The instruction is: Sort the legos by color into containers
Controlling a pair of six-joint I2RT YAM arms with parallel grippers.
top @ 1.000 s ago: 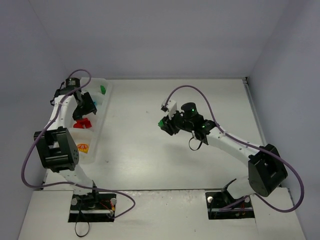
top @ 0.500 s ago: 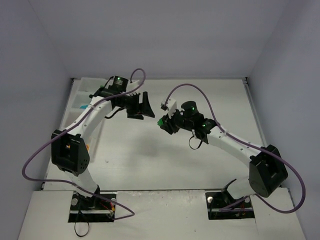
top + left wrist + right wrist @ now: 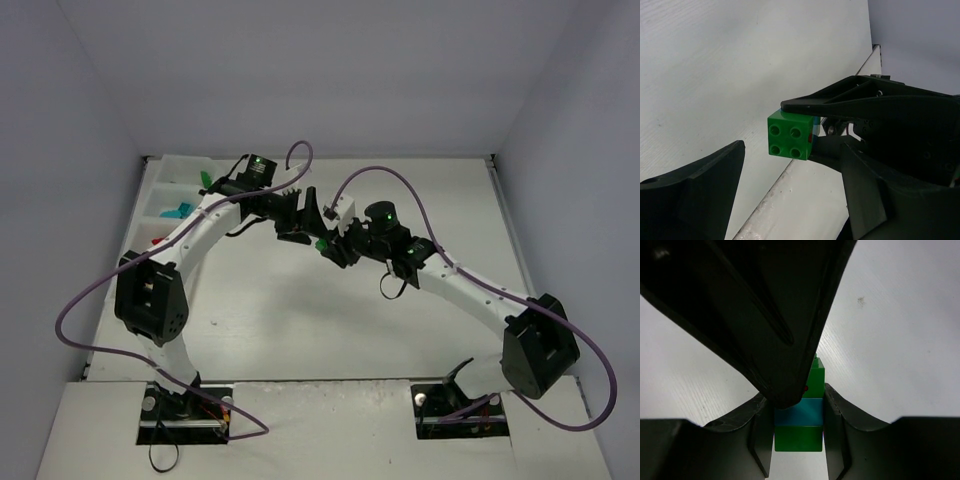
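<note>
Your two arms lean inward from their near bases and meet over the middle of the worktop [image 3: 270, 320]. Your right end effector [image 3: 331, 250] pinches a green-teal-green lego clump [image 3: 790, 135]. Your left end effector [image 3: 302, 218] is spread wide around that clump, and contact is unclear. Bare surface surrounds them. Far left, at the worktop's edge, the tray [image 3: 170, 172] holds green, teal and red legos.
</note>
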